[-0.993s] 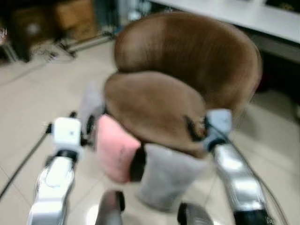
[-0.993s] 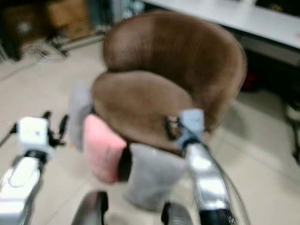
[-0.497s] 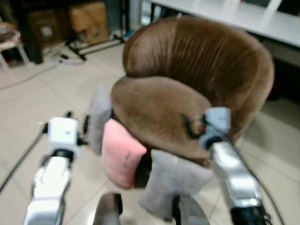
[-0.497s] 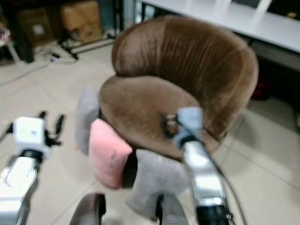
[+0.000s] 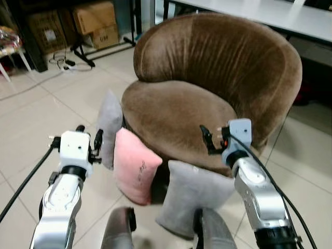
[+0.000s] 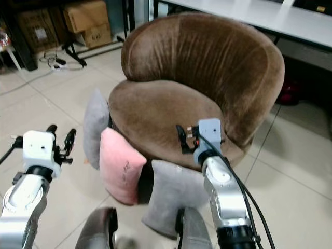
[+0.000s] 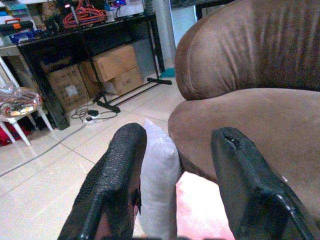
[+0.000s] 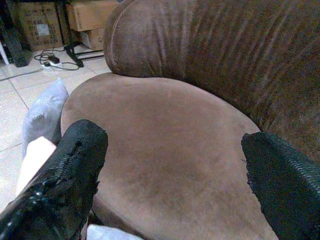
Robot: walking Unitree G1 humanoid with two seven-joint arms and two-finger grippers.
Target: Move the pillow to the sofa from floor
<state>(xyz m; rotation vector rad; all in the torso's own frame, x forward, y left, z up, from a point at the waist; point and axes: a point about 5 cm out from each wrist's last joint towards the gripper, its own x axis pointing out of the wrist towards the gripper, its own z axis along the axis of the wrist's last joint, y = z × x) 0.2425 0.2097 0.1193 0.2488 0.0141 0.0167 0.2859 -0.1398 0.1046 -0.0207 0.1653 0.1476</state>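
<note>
Three pillows lean on the floor against a round brown sofa chair: a grey pillow at its left, a pink pillow beside that, and a second grey pillow at the front. My left gripper is raised and open, apart from the left grey pillow and the pink one. My right gripper is open over the front edge of the seat, holding nothing.
Cardboard boxes, a stand's legs and floor cables lie at the back left. A white table runs behind the chair. A black cable hangs from my left arm. My own legs show at the bottom.
The camera has shifted and the blur has cleared. Both grippers keep much the same pose, and the pillows have not moved.
</note>
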